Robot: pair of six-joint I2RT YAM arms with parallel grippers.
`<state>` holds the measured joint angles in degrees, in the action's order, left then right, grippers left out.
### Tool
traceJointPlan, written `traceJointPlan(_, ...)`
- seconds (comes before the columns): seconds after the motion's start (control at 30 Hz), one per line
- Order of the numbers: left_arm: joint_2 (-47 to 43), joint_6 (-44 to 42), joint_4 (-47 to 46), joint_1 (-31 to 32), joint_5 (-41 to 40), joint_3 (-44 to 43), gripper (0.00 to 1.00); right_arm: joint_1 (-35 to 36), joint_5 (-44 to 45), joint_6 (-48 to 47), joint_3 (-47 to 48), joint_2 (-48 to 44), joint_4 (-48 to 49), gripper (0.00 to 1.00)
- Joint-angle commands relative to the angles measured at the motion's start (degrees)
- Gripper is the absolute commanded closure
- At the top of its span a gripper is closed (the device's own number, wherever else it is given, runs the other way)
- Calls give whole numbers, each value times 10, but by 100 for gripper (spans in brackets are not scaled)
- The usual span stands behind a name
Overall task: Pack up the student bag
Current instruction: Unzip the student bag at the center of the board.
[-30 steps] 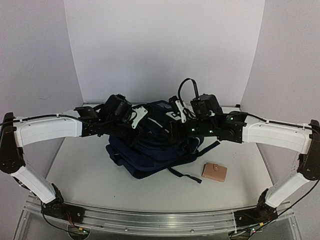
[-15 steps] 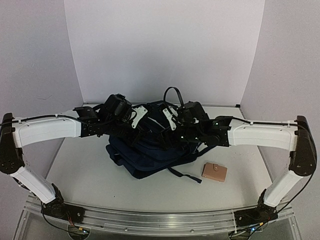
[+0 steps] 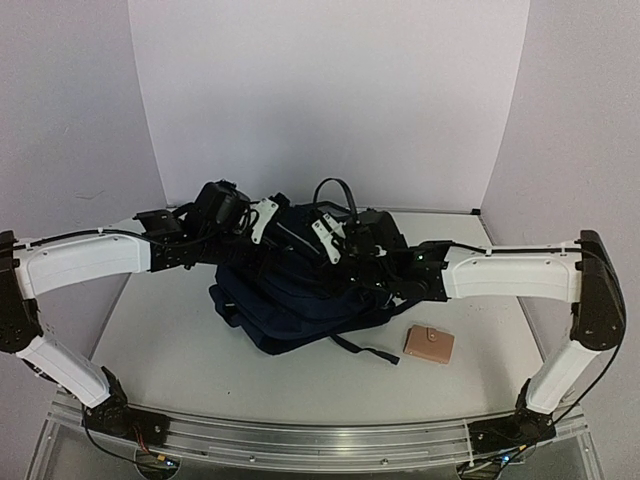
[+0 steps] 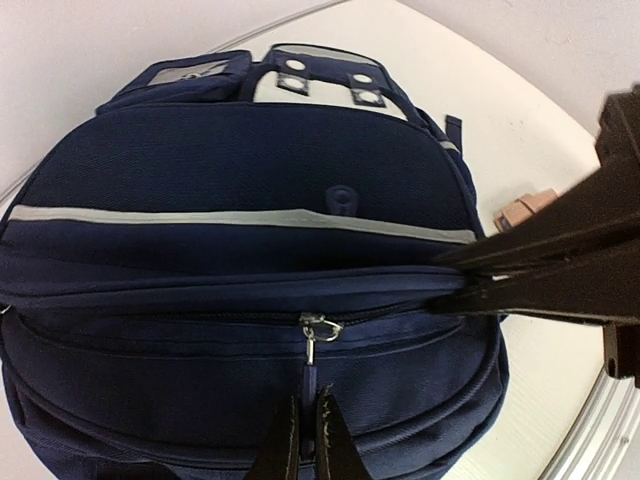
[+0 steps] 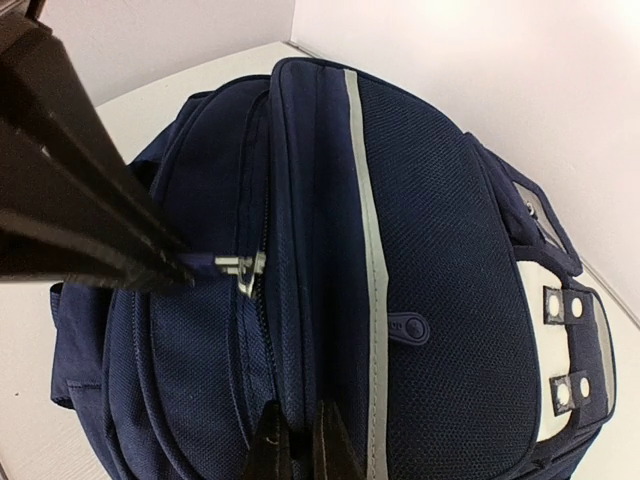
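Note:
The student bag, navy with a grey stripe, lies in the middle of the table with both arms over it. In the left wrist view my left gripper is shut on the blue zipper pull, which hangs from the metal slider on the bag. The right gripper is shut on a fold of bag fabric beside the zipper, just below the slider. From above, the left gripper and right gripper meet at the bag's top.
A tan wallet lies on the table right of the bag, and shows past the bag's edge as the wallet in the left wrist view. A loose dark strap trails toward it. White walls close in the back and sides.
The right gripper has moved left onto the bag and closed on its fabric. The left arm has drawn slightly left and back, still holding the zipper pull.

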<state>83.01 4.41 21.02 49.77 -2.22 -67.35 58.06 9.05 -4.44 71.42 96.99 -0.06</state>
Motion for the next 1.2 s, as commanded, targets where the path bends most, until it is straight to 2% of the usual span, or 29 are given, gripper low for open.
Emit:
traceJointPlan(0.0, -27, 61, 12, -72, -34, -3, 100, -3, 45, 7, -29, -29, 25, 100)
traceJointPlan(0.17, -4, 73, 36, -129, -67, -19, 100, 2, 39, 22, -68, -67, 20, 100)
traceJointPlan(0.27, 5, 79, 27, -169, -53, -18, 100, 5, 31, 29, -84, -88, 10, 100)
traceJointPlan(0.37, 8, 61, -3, -186, -7, -12, 100, 7, 18, 37, -93, -99, 4, 100)
traceJointPlan(0.47, 0, 23, -31, -186, 116, 0, 100, 7, -2, 58, -85, -100, 2, 99)
traceJointPlan(0.53, -10, 12, -48, -185, 190, 15, 100, 7, -15, 72, -71, -97, 2, 78)
traceJointPlan(0.6, -20, 13, -55, -183, 230, 29, 100, 7, -29, 82, -49, -88, 2, 70)
traceJointPlan(0.77, -39, 24, -46, -172, 248, 53, 100, 9, -59, 88, 12, -45, 1, 43)
traceJointPlan(0.9, -49, 33, -46, -161, 248, 66, 100, 10, -68, 81, 62, 3, 1, 32)
traceJointPlan(1.17, -59, 39, -53, -156, 245, 74, 100, 10, -25, 64, 144, 89, -25, 27)
